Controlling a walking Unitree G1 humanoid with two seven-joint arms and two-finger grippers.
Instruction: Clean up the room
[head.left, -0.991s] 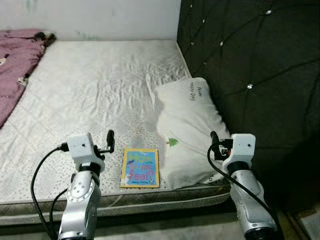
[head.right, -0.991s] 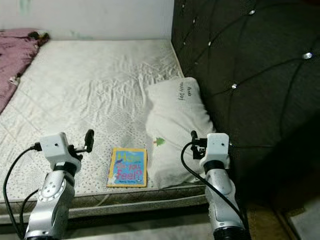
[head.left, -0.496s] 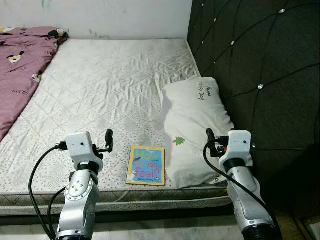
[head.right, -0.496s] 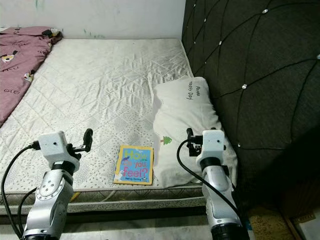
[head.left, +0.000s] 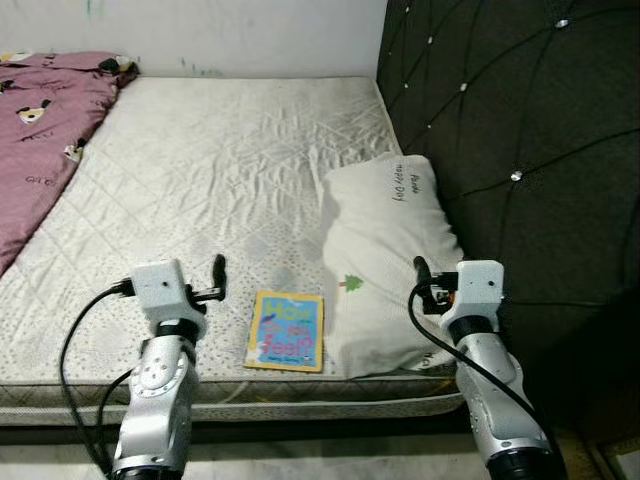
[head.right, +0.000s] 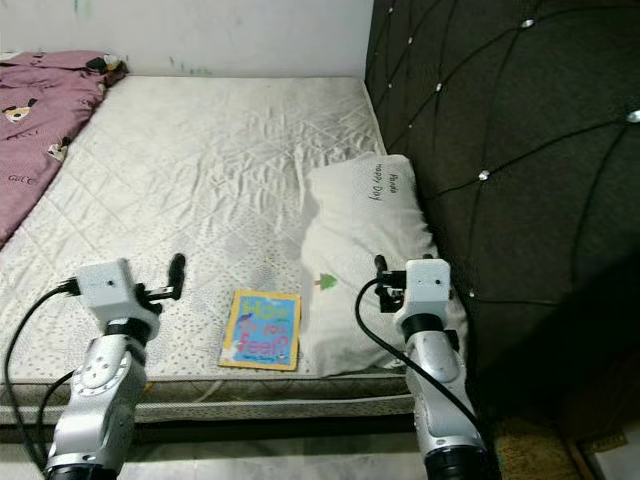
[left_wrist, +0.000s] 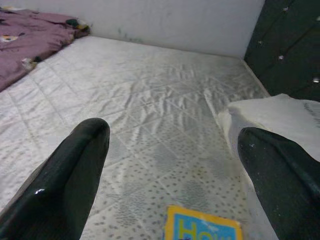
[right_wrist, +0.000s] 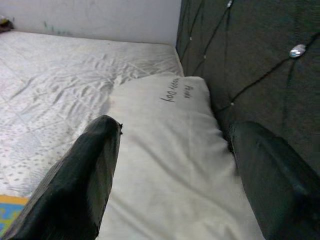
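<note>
So the biggest thing here is the bare quilted mattress, off-white with a diamond stitch pattern, pushed up against a dark tufted headboard with little shiny buttons on the robot's right. A pale wall runs along the far edge. Off on the far left side of the bed there's a mauve blanket with small cartoon prints, bunched up and spilling along that edge. Next down in size, a white pillow lies against the headboard at the near right corner, with some handwriting-style text near its far end and a tiny green tree printed near the front. Just beside the pillow's left edge, flat on the mattress near the front edge, sits a kids' picture book with a yellow border and blue cover. The left gripper hangs above the mattress just left of the book with its fingers spread wide apart, nothing between them. The right gripper is up over the pillow's near end, fingers also spread wide and holding nothing.
</note>
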